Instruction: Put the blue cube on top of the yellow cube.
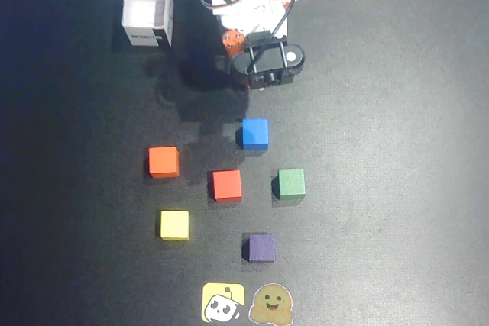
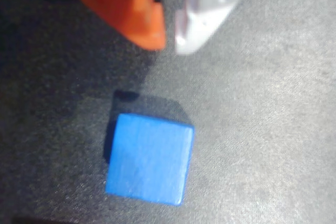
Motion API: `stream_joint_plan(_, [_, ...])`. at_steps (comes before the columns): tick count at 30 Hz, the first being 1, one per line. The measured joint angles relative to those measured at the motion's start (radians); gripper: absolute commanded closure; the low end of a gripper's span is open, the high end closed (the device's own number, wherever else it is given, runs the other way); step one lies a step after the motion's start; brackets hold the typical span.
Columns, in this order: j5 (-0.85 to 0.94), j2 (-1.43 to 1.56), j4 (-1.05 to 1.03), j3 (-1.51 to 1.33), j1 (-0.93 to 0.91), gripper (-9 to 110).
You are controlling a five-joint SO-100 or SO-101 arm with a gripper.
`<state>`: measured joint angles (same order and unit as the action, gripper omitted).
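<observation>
We can read nothing: the dark label on the white box, beside the claw, is illegibly blurred.

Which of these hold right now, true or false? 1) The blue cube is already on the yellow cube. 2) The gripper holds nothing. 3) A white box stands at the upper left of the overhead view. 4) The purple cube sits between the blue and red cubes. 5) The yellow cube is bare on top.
1) False. The blue cube sits on the mat, apart from the yellow cube.
2) True. In the wrist view the gripper is nearly closed above the blue cube, with nothing between its fingertips.
3) True. The white box stands there, open side up.
4) False. The purple cube lies below the red cube, near the stickers.
5) True.
</observation>
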<state>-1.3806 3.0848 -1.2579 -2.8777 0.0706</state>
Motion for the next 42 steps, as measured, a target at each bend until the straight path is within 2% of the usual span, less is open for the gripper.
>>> stream_joint_plan(37, [0.005,0.0,0.0,0.0,0.0,101])
stream_joint_plan(42, [-0.044,0.0,0.0,0.0,-0.003,93])
